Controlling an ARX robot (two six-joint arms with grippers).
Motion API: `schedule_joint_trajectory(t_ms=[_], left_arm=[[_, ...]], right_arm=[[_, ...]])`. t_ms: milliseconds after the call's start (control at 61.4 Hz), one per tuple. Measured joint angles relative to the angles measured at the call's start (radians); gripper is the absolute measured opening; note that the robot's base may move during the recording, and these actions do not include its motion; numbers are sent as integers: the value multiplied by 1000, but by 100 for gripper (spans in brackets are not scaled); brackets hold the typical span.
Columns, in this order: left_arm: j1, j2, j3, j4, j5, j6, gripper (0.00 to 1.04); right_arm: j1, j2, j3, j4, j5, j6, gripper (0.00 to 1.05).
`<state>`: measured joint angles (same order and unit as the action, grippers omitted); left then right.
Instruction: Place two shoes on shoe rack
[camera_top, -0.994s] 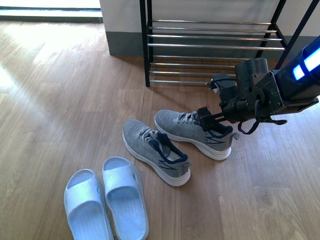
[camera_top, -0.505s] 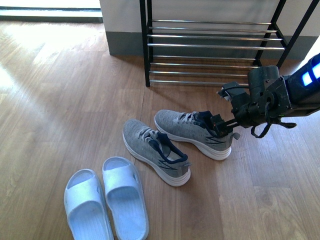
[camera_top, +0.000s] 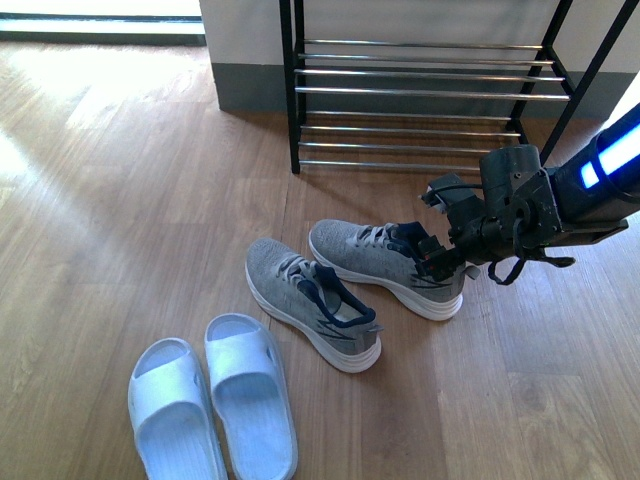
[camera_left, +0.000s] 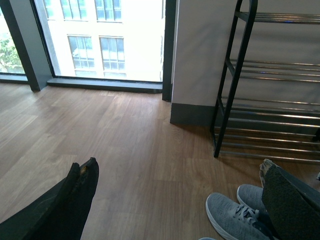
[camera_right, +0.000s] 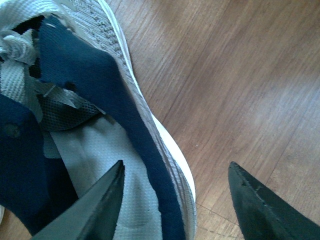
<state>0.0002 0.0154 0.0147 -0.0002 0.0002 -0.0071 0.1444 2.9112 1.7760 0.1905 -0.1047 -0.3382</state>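
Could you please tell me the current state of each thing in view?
Far grey sneaker: upright on floor.
Near grey sneaker: upright on floor, untouched.
Pale slide sandals: side by side on floor.
Shoe rack: visible rods bare.
Right gripper: open, straddling far grey sneaker's heel collar.
Left gripper: open, empty.

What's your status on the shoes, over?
Right gripper open, straddling navy collar of the grey mesh sneaker nearer the black-framed chrome-rod shoe rack. Left gripper open, empty. Sneaker on floor, nothing between it and rack.

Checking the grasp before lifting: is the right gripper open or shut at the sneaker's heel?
Open: right gripper fingers stand apart, straddling the sneaker collar, one inside, one outside.
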Motion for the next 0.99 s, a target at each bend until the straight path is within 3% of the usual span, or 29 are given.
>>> schedule_joint_trajectory(t_ms=[375,619,994], left_arm=[[0,0,0,0,0,0,95],[0,0,0,0,0,0,95],[0,0,0,0,0,0,95]], right_arm=[[18,3,9,-68,-50,-45,2],[21,-31,-80,1,-68,-12,2],[4,-364,-538,291,-78,323,2]])
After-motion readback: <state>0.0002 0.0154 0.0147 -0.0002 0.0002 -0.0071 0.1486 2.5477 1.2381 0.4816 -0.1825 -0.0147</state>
